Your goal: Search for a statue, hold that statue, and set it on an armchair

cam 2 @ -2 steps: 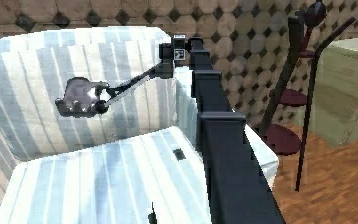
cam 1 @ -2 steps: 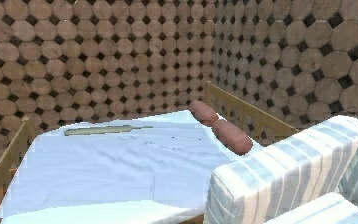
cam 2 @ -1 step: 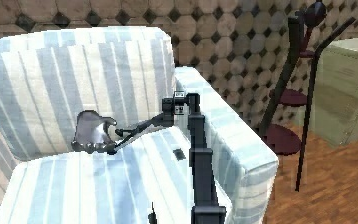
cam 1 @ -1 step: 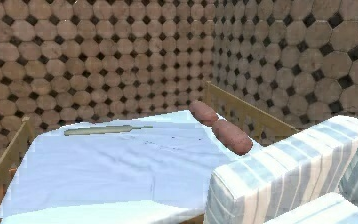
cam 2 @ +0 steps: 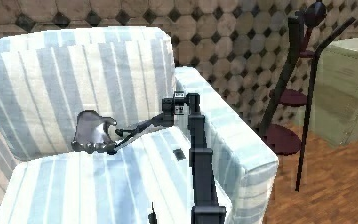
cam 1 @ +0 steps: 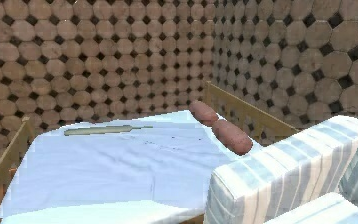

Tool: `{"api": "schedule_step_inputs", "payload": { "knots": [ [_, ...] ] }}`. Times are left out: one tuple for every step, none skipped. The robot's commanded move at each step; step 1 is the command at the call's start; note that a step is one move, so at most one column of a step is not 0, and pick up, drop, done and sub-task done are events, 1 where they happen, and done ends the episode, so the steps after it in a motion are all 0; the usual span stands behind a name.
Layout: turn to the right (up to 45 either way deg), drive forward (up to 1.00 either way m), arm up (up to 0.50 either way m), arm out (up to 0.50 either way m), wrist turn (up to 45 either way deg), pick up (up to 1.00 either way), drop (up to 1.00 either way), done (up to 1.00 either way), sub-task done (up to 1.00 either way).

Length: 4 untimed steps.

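The statue (cam 2: 89,125), a small grey lump with a rounded top, shows in the arm side view right at the far end of the gripper (cam 2: 105,141). It is in front of the lower backrest of the armchair (cam 2: 47,70), just above the seat. The cushions lie directly behind it, so I cannot tell whether the gripper holds it or whether it rests on the chair. How the fingers are set cannot be told either. The thin fingers run leftward from the gripper's dark body, which stands beside two white squares (cam 2: 179,102) at the top of the arm (cam 2: 199,165). The arm rises from the bottom edge across the seat. The armchair is broad, striped pale blue and white, with a thick armrest on the view's right. Beyond that armrest is a dark stand (cam 2: 287,100) with round reddish shelves, then a pale greenish box (cam 2: 349,90) at the right edge, with wooden floor (cam 2: 332,175) below. The wall (cam 2: 237,35) is covered in brown discs. In the forward view a bed (cam 1: 107,165) with a white sheet has two reddish-brown elongated lumps (cam 1: 222,128) at its right side and a long thin stick (cam 1: 107,129) near the far edge. The armchair takes the lower right corner.
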Motion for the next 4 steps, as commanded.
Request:
{"api": "schedule_step_inputs", "payload": {
  "knots": [
    [0.0, 0.0, 0.0, 0.0, 0.0, 0.0, 1.0, 0.0, 0.0],
    [0.0, 0.0, 0.1, 0.0, 0.0, 0.0, 0.0, 0.0, 0.0],
    [0.0, 0.0, 0.0, -0.08, 0.0, 0.0, 0.0, 0.0, 0.0],
    [0.0, 0.0, 0.0, 0.0, 0.0, 0.0, 0.0, 1.0, 0.0]
  ]
}}
